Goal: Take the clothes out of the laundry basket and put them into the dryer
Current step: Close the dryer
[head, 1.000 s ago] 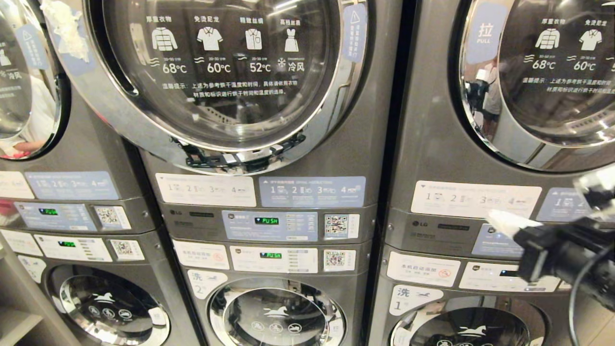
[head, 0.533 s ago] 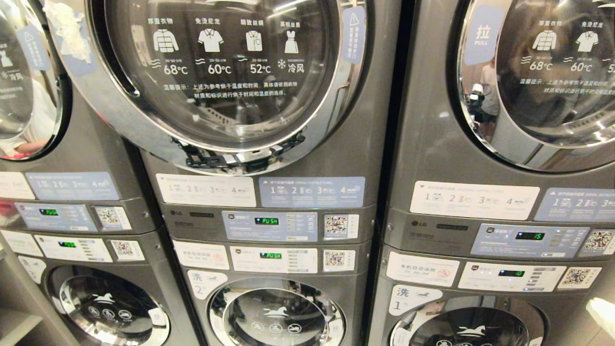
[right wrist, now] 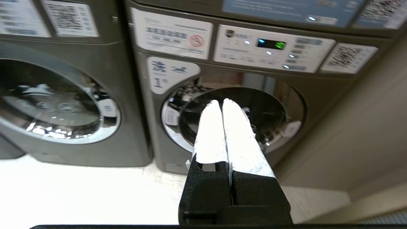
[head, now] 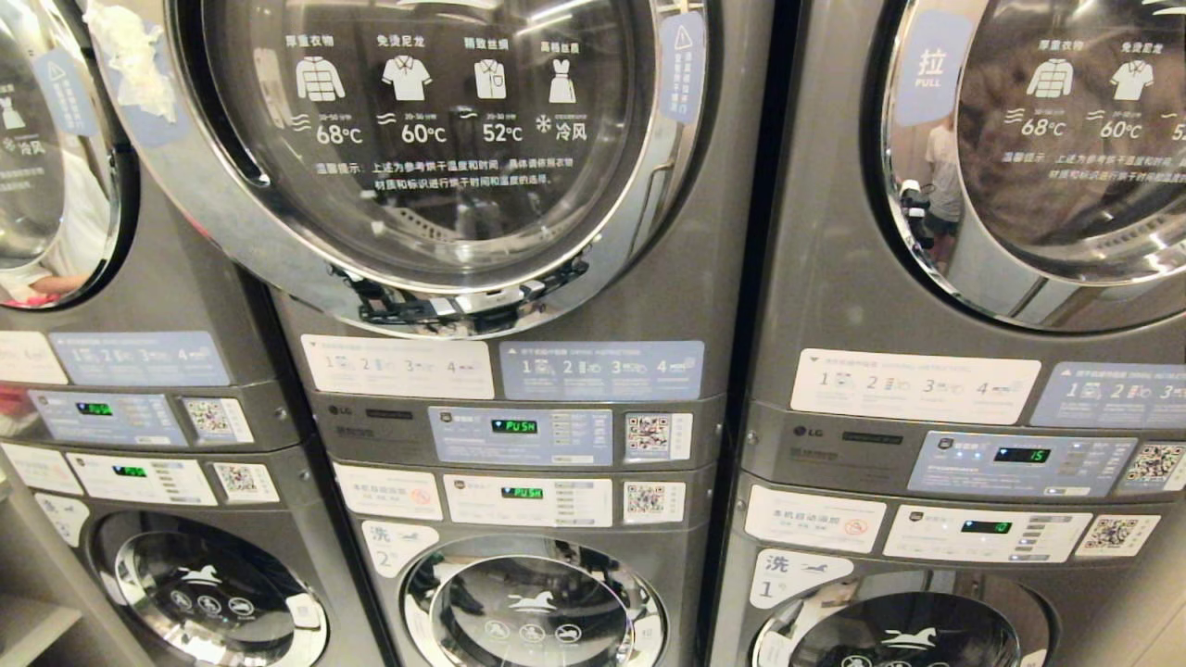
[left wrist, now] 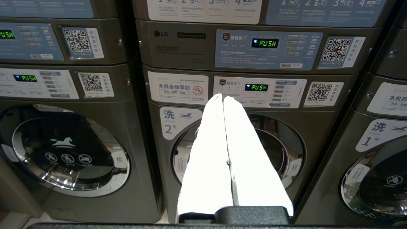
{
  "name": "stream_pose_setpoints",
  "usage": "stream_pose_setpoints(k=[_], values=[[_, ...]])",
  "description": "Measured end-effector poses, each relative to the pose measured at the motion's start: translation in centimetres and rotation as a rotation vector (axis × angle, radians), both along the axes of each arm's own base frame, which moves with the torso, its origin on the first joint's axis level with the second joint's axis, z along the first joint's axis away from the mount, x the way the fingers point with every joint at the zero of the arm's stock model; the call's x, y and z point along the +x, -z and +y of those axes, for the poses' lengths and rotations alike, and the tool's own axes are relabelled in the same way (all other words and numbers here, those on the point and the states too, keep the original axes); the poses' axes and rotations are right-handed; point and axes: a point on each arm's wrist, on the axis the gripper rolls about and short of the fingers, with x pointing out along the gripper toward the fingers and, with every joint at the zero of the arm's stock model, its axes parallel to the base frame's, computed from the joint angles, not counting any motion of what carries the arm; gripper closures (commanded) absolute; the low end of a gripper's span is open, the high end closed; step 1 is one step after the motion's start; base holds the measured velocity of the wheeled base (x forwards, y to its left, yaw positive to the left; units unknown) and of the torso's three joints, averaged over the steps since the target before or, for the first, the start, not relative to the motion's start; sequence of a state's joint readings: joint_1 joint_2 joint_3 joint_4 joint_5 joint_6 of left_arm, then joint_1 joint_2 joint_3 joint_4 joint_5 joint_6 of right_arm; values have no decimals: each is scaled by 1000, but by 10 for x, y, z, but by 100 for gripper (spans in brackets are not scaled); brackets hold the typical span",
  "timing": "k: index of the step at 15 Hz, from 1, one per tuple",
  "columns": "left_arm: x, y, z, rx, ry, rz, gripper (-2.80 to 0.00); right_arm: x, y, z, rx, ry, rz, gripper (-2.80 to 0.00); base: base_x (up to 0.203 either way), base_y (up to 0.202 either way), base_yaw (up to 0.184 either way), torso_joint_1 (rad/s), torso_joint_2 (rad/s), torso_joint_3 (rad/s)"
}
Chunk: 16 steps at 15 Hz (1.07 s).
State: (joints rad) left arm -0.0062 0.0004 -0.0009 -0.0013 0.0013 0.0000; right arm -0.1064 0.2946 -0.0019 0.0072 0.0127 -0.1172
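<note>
Wall of stacked LG units fills the head view: middle dryer (head: 445, 148) at 12 o'clock, door (head: 408, 139) shut, glass printed with temperature icons, no clothes visible through it. Right dryer (head: 1047, 157) at 2 o'clock, PULL tag on its door rim, display reading 15. Third stack (head: 56, 185) cut off at 9 o'clock. Washers below: No. 2 washer (left wrist: 235, 152) and No. 1 washer (right wrist: 232, 121), both doors closed.

Laundry basket: in no view; brownish clothes show through the right dryer's glass. Can't place the basket; probably below or behind the cameras.

Neither arm shows in the head view. Left gripper (left wrist: 222, 97) points at washer 2's panel, white fingers pressed together, empty. Right gripper (right wrist: 221, 101) aims at washer 1's porthole, fingers also pressed together, nothing pinched.

Handling, judged from the task alone:
- Clothes should be light, limp, no fixed shape. They'll drape and trail, may snag on basket rim or door seal.
- Pinch a bunched fold near the middle of a garment, not a sleeve end or hem, so less hangs down.
- Not fragile; firm pinch is fine. Thin fabric may slip from smooth fingers.
- Dryer door needs opening first; handle side looks like the left of the rim.
</note>
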Motion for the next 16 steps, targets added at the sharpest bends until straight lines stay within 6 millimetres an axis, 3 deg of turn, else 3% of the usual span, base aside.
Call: stream_pose_setpoints(k=[5,16], values=[[0,0,0,0,0,0,0,-6,1,0,4,-79,-75,0,0,0,0,0,0,0],[0,0,0,0,0,0,0,-23,4,0,33,-82,-285,0,0,0,0,0,0,0]])
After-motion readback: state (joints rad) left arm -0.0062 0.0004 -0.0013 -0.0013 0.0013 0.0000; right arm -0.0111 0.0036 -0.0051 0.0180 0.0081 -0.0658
